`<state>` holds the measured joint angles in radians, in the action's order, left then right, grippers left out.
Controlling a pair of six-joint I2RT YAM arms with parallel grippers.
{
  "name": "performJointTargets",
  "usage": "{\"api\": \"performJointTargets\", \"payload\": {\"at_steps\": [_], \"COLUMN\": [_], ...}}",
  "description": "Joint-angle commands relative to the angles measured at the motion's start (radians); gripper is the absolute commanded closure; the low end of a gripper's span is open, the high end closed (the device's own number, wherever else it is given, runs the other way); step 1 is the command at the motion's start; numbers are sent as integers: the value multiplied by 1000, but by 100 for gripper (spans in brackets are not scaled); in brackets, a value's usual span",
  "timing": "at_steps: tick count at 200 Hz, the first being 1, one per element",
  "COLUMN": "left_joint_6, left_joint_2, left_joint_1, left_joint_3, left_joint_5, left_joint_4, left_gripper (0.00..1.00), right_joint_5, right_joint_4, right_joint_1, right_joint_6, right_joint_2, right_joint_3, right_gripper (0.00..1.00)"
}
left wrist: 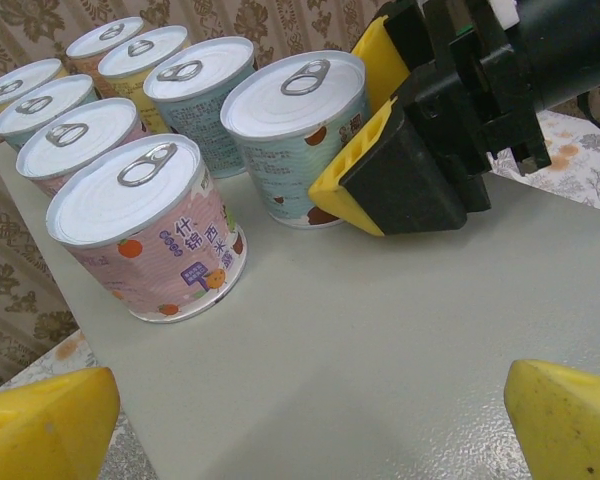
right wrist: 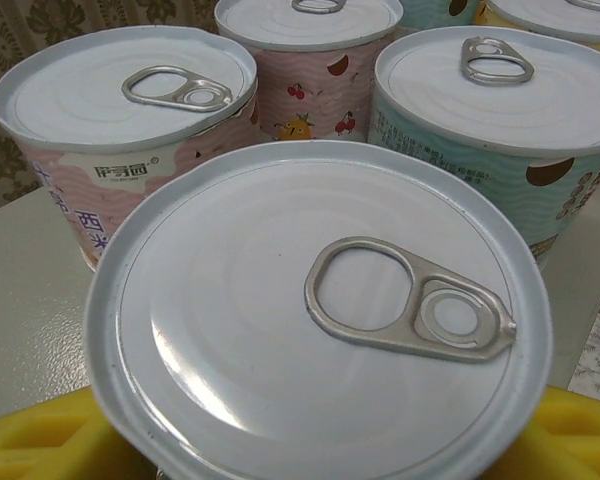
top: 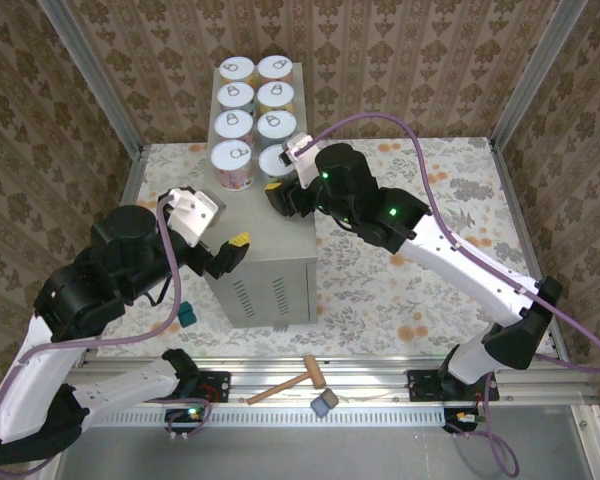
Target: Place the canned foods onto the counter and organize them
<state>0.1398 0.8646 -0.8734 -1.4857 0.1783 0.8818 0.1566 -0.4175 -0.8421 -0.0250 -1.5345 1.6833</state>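
Several canned foods stand in two rows on the far part of the counter [top: 270, 250], a tall beige-grey box. My right gripper [top: 280, 188] is shut on the nearest can of the right row, a teal-labelled can [left wrist: 295, 130]. Its yellow fingers [left wrist: 355, 170] press the can's side, and the can's lid [right wrist: 320, 320] lies just under the wrist camera. Beside it stands a pink can [left wrist: 145, 230], free of both grippers. My left gripper [left wrist: 310, 420] is open over the bare near part of the counter top [left wrist: 380, 330], at its front-left corner [top: 230, 255], with nothing between its fingers.
The counter stands on a floral-patterned floor [top: 400, 290] closed in by patterned walls and metal posts. A wooden mallet [top: 290, 385] and a grey block [top: 325, 403] lie on the front rail. A small teal object [top: 187, 316] sits left of the counter's base.
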Motion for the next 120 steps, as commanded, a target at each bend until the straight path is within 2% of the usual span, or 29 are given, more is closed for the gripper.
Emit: {"api": "performJointTargets", "payload": {"at_steps": [1,82,105,120], "left_joint_6": [26,25,20,13], "left_joint_2": [0,2,3,7], "left_joint_1": [11,30,35,41], "left_joint_3": [5,11,10,1], "left_joint_5": [-13,-28,-28,-4], "left_joint_4": [-24,-29,-32,-36], "left_gripper": [0,0,0,0], "right_joint_5": [-11,-18,-11,-6], "right_joint_4": [3,-5,-8,-3], "right_joint_1": [6,8,8,9], "right_joint_6": [5,11,12,13], "right_joint_2": [-24,-26,-6,30], "right_joint_3": [31,39,37,17], "right_gripper": [29,27,19,9]}}
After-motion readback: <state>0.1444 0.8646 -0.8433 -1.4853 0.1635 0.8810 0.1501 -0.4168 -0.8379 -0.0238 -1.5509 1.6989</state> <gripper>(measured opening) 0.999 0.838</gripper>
